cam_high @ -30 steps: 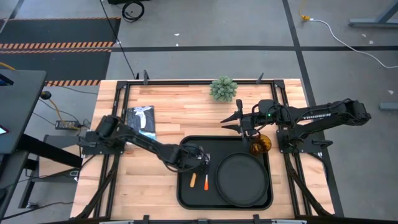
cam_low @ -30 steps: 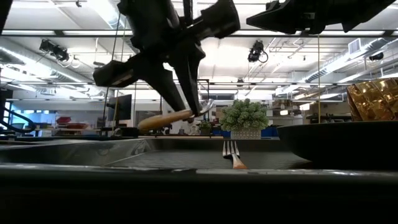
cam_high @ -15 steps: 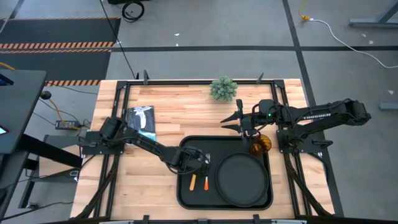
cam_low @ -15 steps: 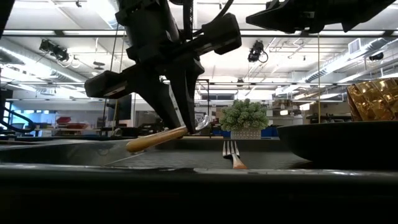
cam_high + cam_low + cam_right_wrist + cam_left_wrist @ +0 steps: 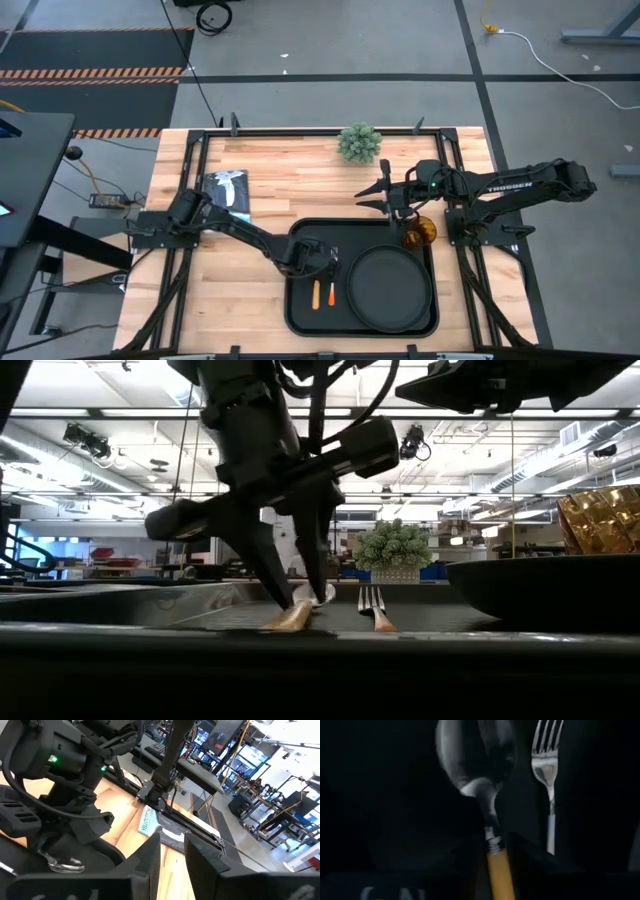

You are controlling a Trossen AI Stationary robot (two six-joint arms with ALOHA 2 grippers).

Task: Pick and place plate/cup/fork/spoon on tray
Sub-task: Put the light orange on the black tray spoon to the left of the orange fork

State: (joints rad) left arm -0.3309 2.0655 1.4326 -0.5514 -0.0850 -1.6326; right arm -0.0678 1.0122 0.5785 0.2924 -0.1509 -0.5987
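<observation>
The black tray point(image 5: 300, 310) holds the round black plate point(image 5: 388, 288), the fork point(image 5: 331, 293) and, at its far right corner, the amber cup point(image 5: 420, 232). My left gripper point(image 5: 312, 264) is low over the tray's left part, opening around the spoon point(image 5: 318, 294), which lies just left of the fork point(image 5: 547, 770). My right gripper point(image 5: 364, 200) hovers part open beyond the tray's far edge, left of the cup, holding nothing. My left gripper is letting go of the spoon's neck point(image 5: 491, 839), where the silver bowl meets the yellow-orange handle, between its two fingers. The fingers come from above, pointing down, and lie across the spoon. The handle's free end point(image 5: 286, 622) rests on the tray; the bowl point(image 5: 318, 595) sits a little higher.
A small green plant point(image 5: 359, 143) stands at the table's far edge. A dark packet point(image 5: 228, 192) lies on the wood left of the tray. Bare wood shows between the tray and the plant.
My left gripper has gone down toward the tray and a little toward the near edge and the fork, and is now opening to let go of the spoon. The spoon has come down from mid-air; its handle end now rests on the tray beside the fork.
</observation>
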